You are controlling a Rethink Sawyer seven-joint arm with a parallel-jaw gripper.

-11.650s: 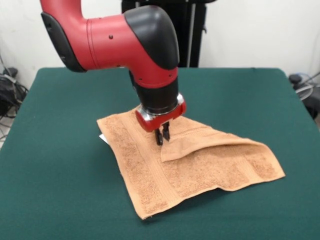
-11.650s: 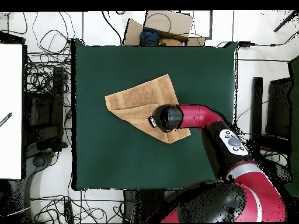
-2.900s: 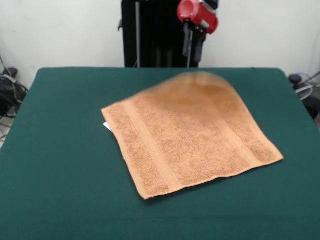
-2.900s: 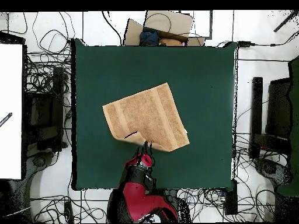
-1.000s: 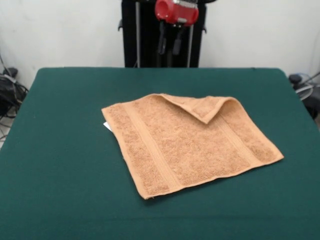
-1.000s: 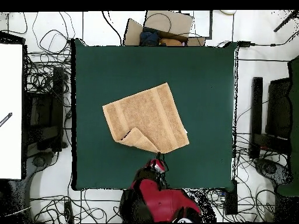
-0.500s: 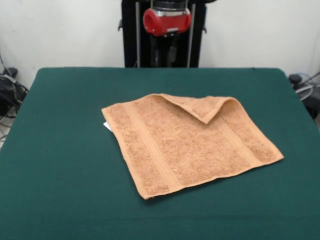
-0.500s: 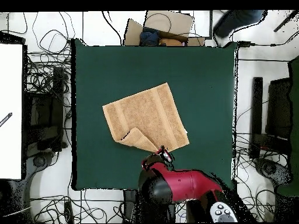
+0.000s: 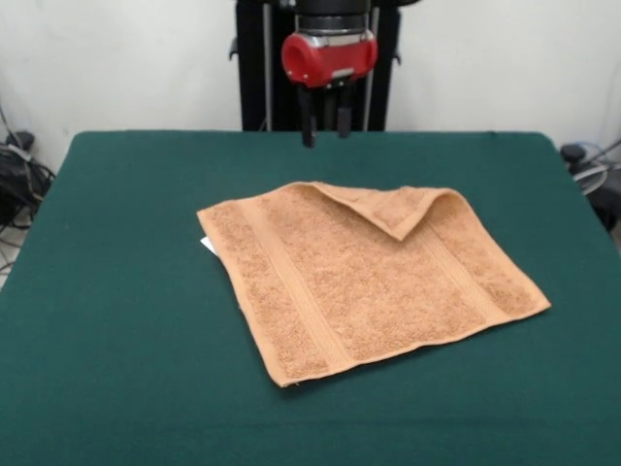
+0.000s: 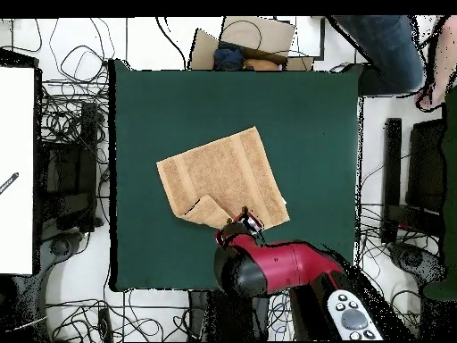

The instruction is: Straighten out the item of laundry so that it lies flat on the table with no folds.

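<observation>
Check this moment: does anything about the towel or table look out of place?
Yes. One corner of the towel is folded back over itself, at the edge nearest the gripper, so it does not lie flat on the table. The gripper hangs above the table, open and empty. Nothing is spilled or damaged.

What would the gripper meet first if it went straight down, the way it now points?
Probably the towel: from overhead, the gripper hangs over its edge near the folded-over corner. Depth is unclear, so it could be bare table beside it.
</observation>
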